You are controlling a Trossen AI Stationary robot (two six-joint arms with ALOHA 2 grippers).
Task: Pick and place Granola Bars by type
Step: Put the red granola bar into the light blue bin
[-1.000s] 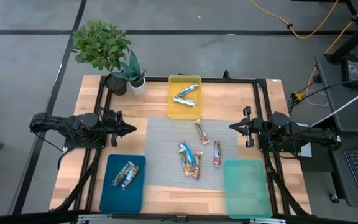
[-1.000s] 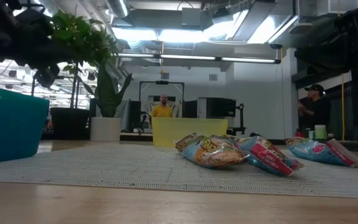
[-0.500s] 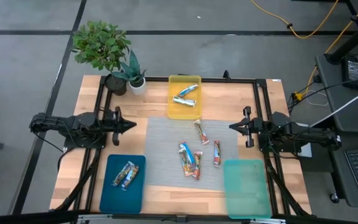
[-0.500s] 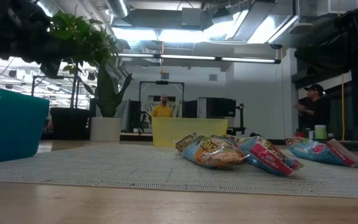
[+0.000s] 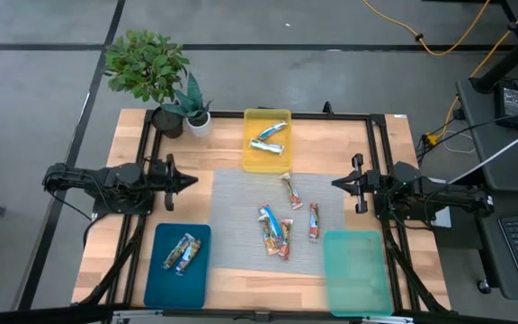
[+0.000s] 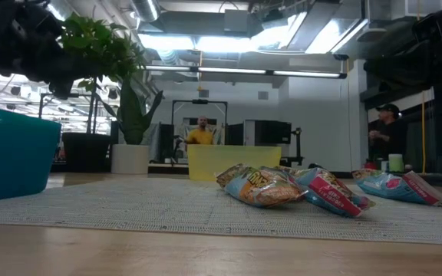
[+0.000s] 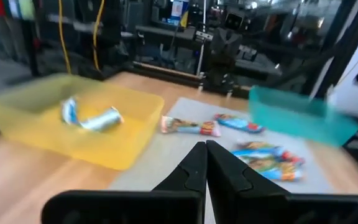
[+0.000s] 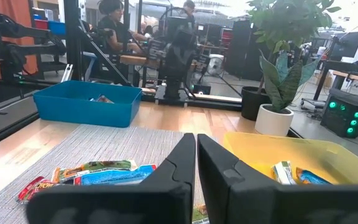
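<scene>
Change: nothing on the surface has shifted over the last second; the left arm has turned and shifted very slightly toward the plants, the right arm has held still
Left gripper (image 5: 190, 184): hovers at the left edge of the grey mat (image 5: 241, 193), jaws clenched on nothing, tips touching in the left wrist view
Right gripper (image 5: 335, 184): hovers at the mat's right edge, jaws likewise pressed together and empty
Granola Bars (image 5: 276, 232): five loose on the mat, three touching in a cluster, one (image 5: 314, 220) just beside it, one (image 5: 290, 190) apart toward the yellow tray (image 5: 250, 158)
Sorted so far: two blue-and-white bars in the yellow tray; two in the blue tray (image 5: 198, 276); teal tray (image 5: 358, 270) holds none
Risk: the clustered bars overlap, so a descent there could pinch two wrappers at once or nudge a neighbour; glossy wrappers may slip; similar wrappers could be mistaken and land in the wrong tray
</scene>
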